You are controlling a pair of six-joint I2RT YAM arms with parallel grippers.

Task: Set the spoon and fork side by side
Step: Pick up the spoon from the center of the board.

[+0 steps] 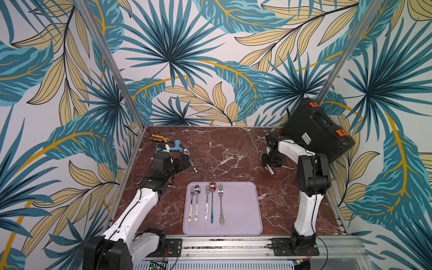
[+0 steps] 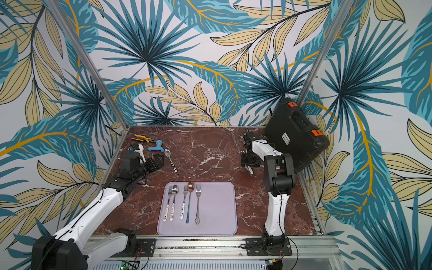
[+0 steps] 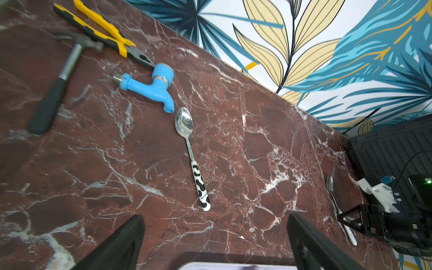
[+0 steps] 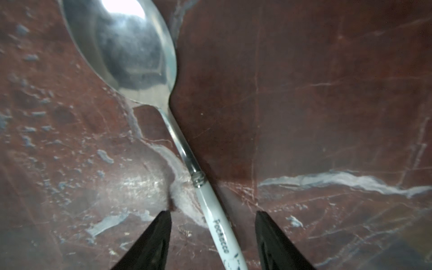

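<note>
A spoon with a white handle (image 4: 131, 53) lies on the marble table at the right. My right gripper (image 4: 212, 212) is low over it, open, a finger on either side of the handle without touching it; both show in a top view (image 1: 271, 169). A second spoon with a black-and-white handle (image 3: 191, 152) lies at the left, just beyond my open, empty left gripper (image 3: 215, 216). The lilac tray (image 1: 243, 210) at the front holds three forks and two spoons in a row. An ornate fork (image 1: 221, 203) lies rightmost, with bare tray beside it.
Yellow pliers (image 1: 160, 138), a blue plastic tap (image 1: 175, 146) and a hammer (image 3: 58, 81) lie at the back left, close to the left arm. A black tool case (image 1: 318, 131) leans in the back right corner behind the right arm.
</note>
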